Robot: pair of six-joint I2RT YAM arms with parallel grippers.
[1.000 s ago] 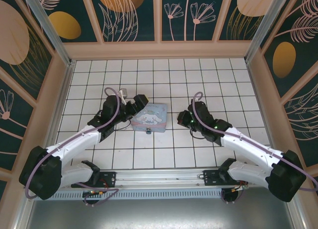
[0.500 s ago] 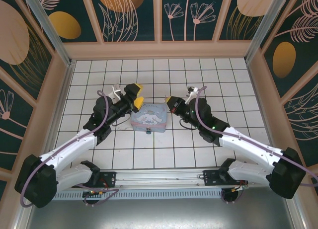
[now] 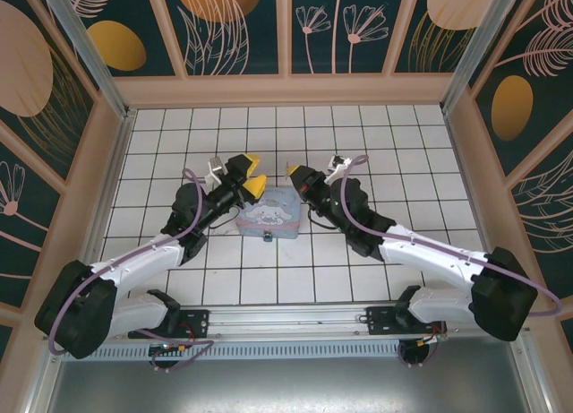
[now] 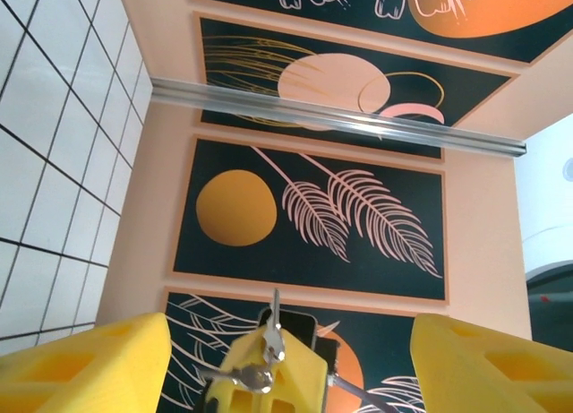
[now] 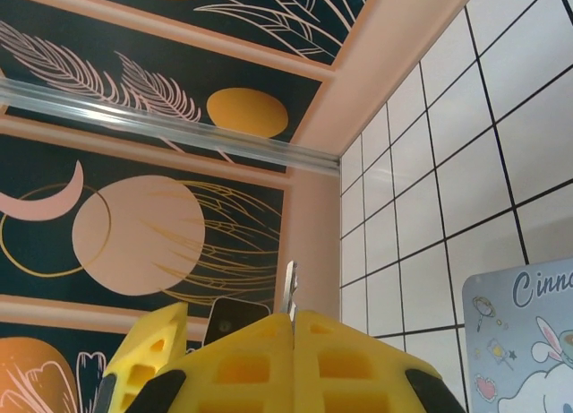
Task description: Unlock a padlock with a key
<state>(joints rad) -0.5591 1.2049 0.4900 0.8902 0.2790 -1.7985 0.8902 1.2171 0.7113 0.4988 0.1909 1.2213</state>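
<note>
Change since a second ago: both arms have risen higher above the counter (image 3: 295, 279) and swung inward. Their tips now face each other across the far edge of the tin (image 3: 270, 211). The left jaws have narrowed somewhat. The tin has not moved.

Left gripper (image 3: 252, 174): by the tin's far left corner, pointing right. Jaws apart, nothing between them. In the left wrist view its yellow fingers (image 4: 89, 364) frame the other arm's tip.

Right gripper (image 3: 294, 175): by the tin's far right corner, pointing left, a short gap from the left one. Jaws pressed together on the key (image 5: 288, 292).

Key: thin, pale metal, pinched at its lower end, blade standing up out of the seam between the yellow tips. In the left wrist view a second small metal piece hangs with it, too small to make out.

Padlock (image 3: 267, 237): tiny dark item at the middle of the tin's near edge, touching it. Whether the shackle is open or closed cannot be told.

Tin: pastel, cartoon lid, flat on the counter between the arms.
</note>
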